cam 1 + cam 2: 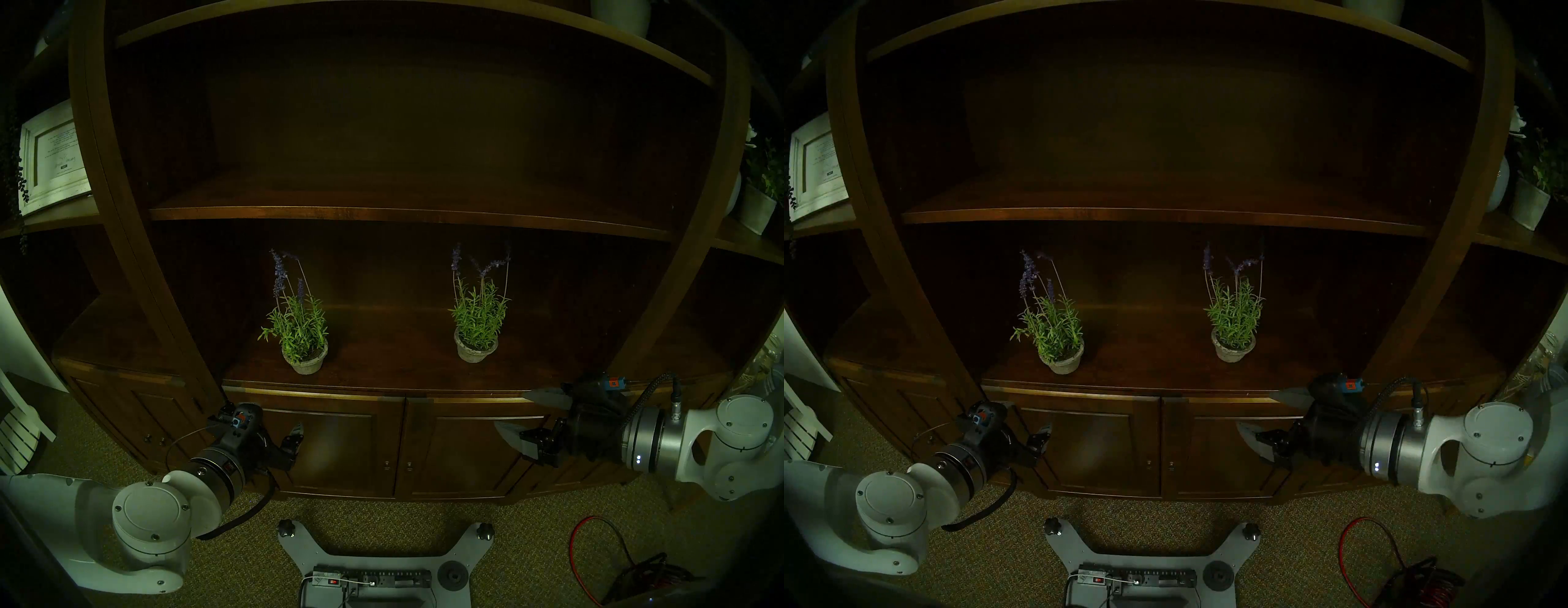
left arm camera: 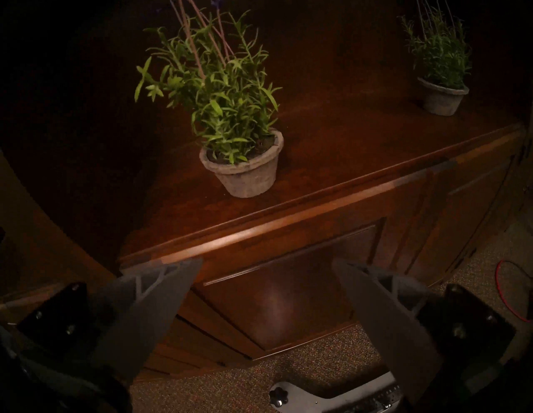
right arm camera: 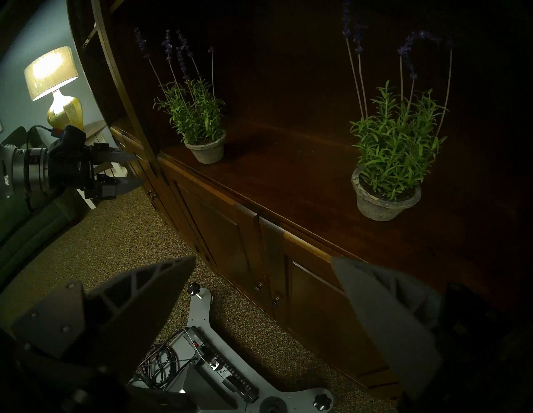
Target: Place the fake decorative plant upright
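Observation:
Two fake lavender plants in grey pots stand upright on the dark wooden shelf (image 1: pixel 382 375). The left plant (image 1: pixel 302 335) leans slightly left; it also shows in the left wrist view (image 2: pixel 239 124) and the right wrist view (image 3: pixel 202 127). The right plant (image 1: pixel 478 322) shows there too (image 2: pixel 441 66) (image 3: pixel 395 153). My left gripper (image 1: pixel 292 441) is open and empty, below the shelf edge in front of a cabinet door, short of the left plant. My right gripper (image 1: pixel 511 408) is open and empty, at the shelf's front edge to the right of the right plant.
Closed cabinet doors (image 1: pixel 348 450) sit under the shelf, and another shelf board (image 1: pixel 382 212) runs above the plants. The robot base with a power strip (image 1: pixel 373 581) and a red cable (image 1: pixel 594 547) lie on the carpet. A lit lamp (image 3: pixel 52 75) stands far left.

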You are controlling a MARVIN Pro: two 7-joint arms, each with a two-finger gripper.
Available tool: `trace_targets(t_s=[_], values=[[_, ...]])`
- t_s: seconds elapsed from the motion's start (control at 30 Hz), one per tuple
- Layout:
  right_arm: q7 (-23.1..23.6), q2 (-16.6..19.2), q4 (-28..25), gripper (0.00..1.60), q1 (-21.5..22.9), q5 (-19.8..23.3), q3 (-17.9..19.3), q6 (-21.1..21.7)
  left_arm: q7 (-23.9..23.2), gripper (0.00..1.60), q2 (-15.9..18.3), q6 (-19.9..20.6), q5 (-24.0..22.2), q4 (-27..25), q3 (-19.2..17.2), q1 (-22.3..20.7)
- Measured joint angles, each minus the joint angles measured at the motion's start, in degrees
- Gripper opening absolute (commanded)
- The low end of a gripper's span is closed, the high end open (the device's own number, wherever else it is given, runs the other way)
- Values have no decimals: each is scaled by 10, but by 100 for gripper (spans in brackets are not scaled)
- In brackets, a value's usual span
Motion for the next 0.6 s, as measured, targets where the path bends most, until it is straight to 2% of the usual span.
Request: trace_targets(t_s=[0.27, 0.6], values=[[0, 1, 0, 160, 0, -1, 0, 0, 4, 160, 9, -77, -13, 30, -19, 11], [1, 3, 0, 160, 0, -1, 0, 0, -7, 160, 15, -164, -13, 37, -34, 20]])
